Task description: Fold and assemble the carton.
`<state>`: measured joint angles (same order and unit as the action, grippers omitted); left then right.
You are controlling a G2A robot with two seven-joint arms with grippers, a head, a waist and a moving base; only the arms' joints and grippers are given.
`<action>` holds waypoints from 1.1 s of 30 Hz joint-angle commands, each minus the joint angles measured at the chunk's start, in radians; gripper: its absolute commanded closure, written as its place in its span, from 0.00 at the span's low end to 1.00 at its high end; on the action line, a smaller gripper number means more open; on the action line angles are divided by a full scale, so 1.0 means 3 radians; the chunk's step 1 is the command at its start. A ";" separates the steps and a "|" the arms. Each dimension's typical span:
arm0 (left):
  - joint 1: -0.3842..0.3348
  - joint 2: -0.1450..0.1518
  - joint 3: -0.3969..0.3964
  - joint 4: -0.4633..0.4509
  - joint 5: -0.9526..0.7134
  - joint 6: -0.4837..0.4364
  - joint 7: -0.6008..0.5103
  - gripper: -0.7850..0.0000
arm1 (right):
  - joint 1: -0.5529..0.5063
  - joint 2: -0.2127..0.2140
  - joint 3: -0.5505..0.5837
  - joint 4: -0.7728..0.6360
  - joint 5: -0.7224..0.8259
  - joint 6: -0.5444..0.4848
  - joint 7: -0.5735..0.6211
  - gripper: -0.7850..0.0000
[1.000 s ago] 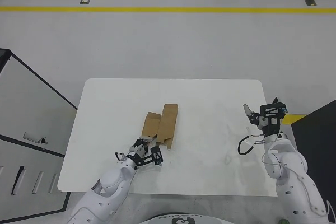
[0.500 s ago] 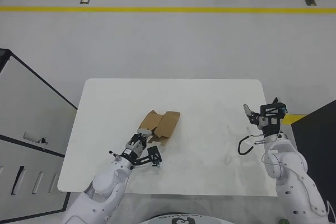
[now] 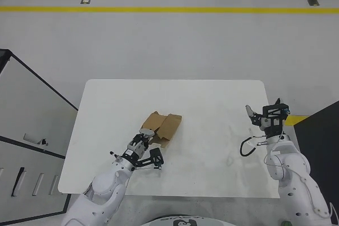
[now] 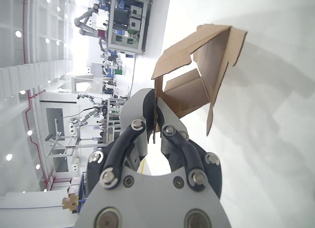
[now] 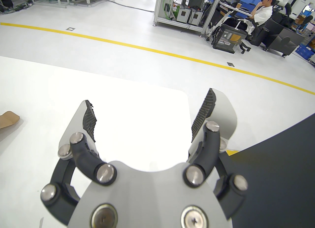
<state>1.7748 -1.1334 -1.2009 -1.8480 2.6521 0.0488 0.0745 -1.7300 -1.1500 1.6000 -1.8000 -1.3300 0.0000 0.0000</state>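
Observation:
A brown cardboard carton (image 3: 161, 125) stands partly opened near the middle of the white table (image 3: 214, 101), its panels lifted into a tube shape with flaps hanging loose. In the left wrist view the carton (image 4: 196, 71) is held by one near panel edge, with my left gripper (image 4: 155, 113) shut on that edge. From above, the left gripper (image 3: 144, 137) sits at the carton's front-left corner. My right gripper (image 5: 150, 113) hovers open with nothing in it over the table's right edge, far from the carton; the top view shows the right gripper (image 3: 259, 114) there.
A grey cabinet (image 3: 17, 130) stands left of the table. A dark surface (image 3: 327, 141) lies beyond the table's right side. A yellow floor line (image 3: 169, 9) runs behind. Bare tabletop lies between the carton and the right arm.
The left arm has moved up while gripping the carton, and the flat carton has risen and opened into a partly erect shape. The right arm has stayed still.

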 commanded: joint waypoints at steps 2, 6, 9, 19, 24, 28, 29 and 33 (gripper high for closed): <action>-0.0003 0.0016 -0.0037 -0.0067 0.0175 0.0152 0.0172 1.00 | 0.0000 0.0000 0.0000 0.0000 0.0000 0.0000 0.0000 0.00; -0.0002 0.0033 -0.0080 -0.0128 0.0305 0.0255 0.0352 1.00 | 0.0000 0.0000 0.0000 0.0000 0.0000 0.0000 0.0000 0.00; -0.0004 0.0049 -0.0103 -0.0183 0.0485 0.0327 0.0491 1.00 | 0.0000 0.0000 0.0000 0.0000 0.0000 0.0000 0.0000 0.00; 0.0003 0.0066 -0.0111 -0.0255 0.0674 0.0475 0.0675 1.00 | 0.0000 0.0000 0.0000 0.0000 0.0000 0.0000 0.0000 0.00; -0.0019 0.0066 -0.0111 -0.0280 0.0692 0.0498 0.0699 1.00 | 0.0000 0.0000 0.0000 0.0000 0.0000 0.0000 0.0000 0.00; -0.0035 0.0080 -0.0165 -0.0333 0.0678 0.0734 0.0902 1.00 | 0.0000 0.0000 0.0000 0.0000 0.0000 0.0000 0.0000 0.00; -0.0039 0.0086 -0.0188 -0.0337 0.0685 0.0791 0.0974 1.00 | 0.0000 0.0000 0.0000 0.0000 0.0000 0.0000 0.0000 0.00; -0.0037 0.0106 -0.0235 -0.0346 0.0575 0.0936 0.1283 1.00 | 0.0000 0.0000 0.0000 0.0000 0.0000 0.0000 0.0000 0.00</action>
<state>1.7632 -1.1033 -1.2689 -1.9527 2.8455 0.3156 0.4241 -1.7300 -1.1500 1.6000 -1.8000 -1.3300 0.0000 0.0000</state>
